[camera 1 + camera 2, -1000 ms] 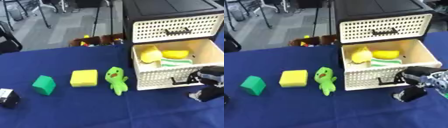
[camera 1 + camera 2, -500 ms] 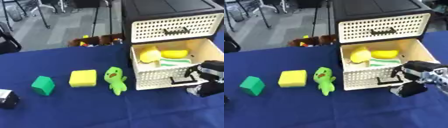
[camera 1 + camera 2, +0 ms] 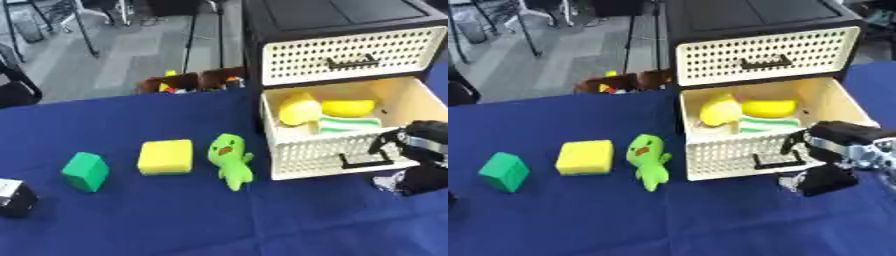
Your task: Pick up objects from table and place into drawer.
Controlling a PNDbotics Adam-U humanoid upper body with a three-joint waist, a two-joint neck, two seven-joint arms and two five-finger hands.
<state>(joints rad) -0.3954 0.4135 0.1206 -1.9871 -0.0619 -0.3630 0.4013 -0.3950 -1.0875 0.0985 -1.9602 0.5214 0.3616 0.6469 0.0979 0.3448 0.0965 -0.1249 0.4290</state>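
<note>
A green plush toy (image 3: 647,157), a yellow block (image 3: 585,157) and a green block (image 3: 504,171) lie in a row on the blue table (image 3: 175,220). To their right the lower cream drawer (image 3: 737,157) of a black cabinet (image 3: 754,20) stands pulled out. Inside it are two yellow things (image 3: 719,110) and a green-striped white piece (image 3: 767,125). My black right hand (image 3: 837,150) hovers at the drawer's front right corner, just right of its dark handle. A dark shape with a pale face (image 3: 13,197) at the left edge is another block.
The upper drawer (image 3: 763,62) is closed. Beyond the table's far edge, a brown box (image 3: 188,82) with colourful bits sits on the floor, and stand legs rise behind it. Blue cloth stretches in front of the toys.
My right hand has risen slightly beside the drawer front. The toys, blocks and drawer lie where they were.
</note>
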